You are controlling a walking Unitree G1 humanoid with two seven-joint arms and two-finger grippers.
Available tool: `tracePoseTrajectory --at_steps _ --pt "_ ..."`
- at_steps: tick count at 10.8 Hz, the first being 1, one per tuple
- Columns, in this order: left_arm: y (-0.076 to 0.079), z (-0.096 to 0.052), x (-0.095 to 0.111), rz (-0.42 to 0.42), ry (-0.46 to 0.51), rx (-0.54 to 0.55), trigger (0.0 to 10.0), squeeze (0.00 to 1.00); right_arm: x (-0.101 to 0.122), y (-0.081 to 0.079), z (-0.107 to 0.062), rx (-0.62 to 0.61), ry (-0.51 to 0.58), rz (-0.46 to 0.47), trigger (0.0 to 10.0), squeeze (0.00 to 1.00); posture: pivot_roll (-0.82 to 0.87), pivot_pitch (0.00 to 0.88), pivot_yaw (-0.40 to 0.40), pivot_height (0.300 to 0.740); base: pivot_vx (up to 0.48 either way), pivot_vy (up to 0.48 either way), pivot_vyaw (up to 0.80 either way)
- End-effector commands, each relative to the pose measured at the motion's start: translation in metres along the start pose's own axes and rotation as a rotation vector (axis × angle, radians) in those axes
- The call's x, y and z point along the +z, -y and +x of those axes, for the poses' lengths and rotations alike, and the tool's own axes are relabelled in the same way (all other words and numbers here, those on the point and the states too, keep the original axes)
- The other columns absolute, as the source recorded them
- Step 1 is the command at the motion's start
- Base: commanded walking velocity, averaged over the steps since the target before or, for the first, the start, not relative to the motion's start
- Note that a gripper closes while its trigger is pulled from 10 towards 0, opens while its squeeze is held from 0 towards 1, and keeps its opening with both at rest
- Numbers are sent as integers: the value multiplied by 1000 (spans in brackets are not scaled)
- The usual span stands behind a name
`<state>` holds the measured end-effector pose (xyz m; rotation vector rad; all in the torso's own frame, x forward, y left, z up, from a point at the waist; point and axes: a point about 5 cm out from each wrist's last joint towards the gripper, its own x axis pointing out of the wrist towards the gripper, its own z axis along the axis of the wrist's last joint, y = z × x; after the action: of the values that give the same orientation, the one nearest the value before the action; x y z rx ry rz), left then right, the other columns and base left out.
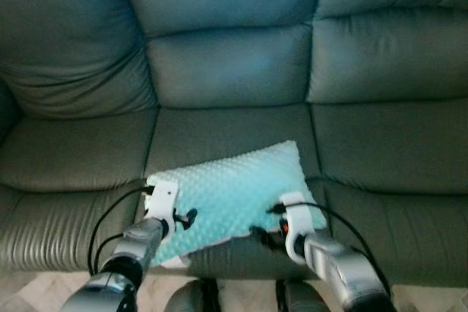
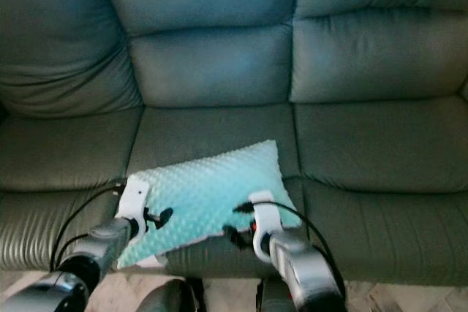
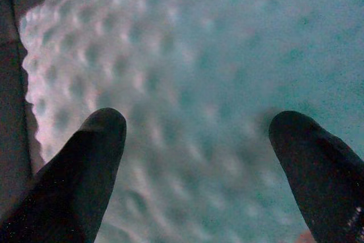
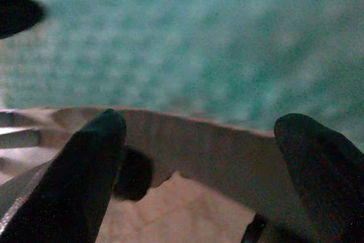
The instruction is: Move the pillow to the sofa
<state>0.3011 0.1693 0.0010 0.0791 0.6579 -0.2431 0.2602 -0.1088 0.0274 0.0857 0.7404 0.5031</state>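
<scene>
Pillow [image 1: 238, 189] on sofa [image 1: 234, 71]; left tool [image 3: 199, 157] spread over its bumps.

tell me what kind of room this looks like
Probably a living room in a home: a wide dark leather sofa with plump back cushions, a mint dotted pillow lying on its seat, and pale tiled floor in front.

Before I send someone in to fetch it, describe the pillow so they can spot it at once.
Look at the dark grey-green leather sofa; on the front edge of its middle seat lies the pillow, turned at an angle. It is pale mint with a bumpy dotted surface, the one light thing against the dark cushions.
</scene>
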Motion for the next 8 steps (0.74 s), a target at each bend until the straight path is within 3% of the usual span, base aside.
tracePoseTrajectory --at_steps 1,3,6,8 --pt "-5 -4 -17 -9 -53 0 10000 0 0 -9 -4 21 -17 6 10000 0 -233 296 132 740 0 0 0" --pt "-17 -20 -43 34 -116 -50 10000 0 10 -26 -23 78 -6 6 10000 0 -231 274 123 740 0 0 0" --pt "-18 -32 -85 19 -302 -116 10000 0 18 -31 -24 125 10 -21 10000 0 -231 263 112 740 0 0 0" --pt "-12 -27 -87 -3 -304 -59 10000 0 29 -28 -29 73 45 -39 10000 0 -259 277 97 740 0 0 0"
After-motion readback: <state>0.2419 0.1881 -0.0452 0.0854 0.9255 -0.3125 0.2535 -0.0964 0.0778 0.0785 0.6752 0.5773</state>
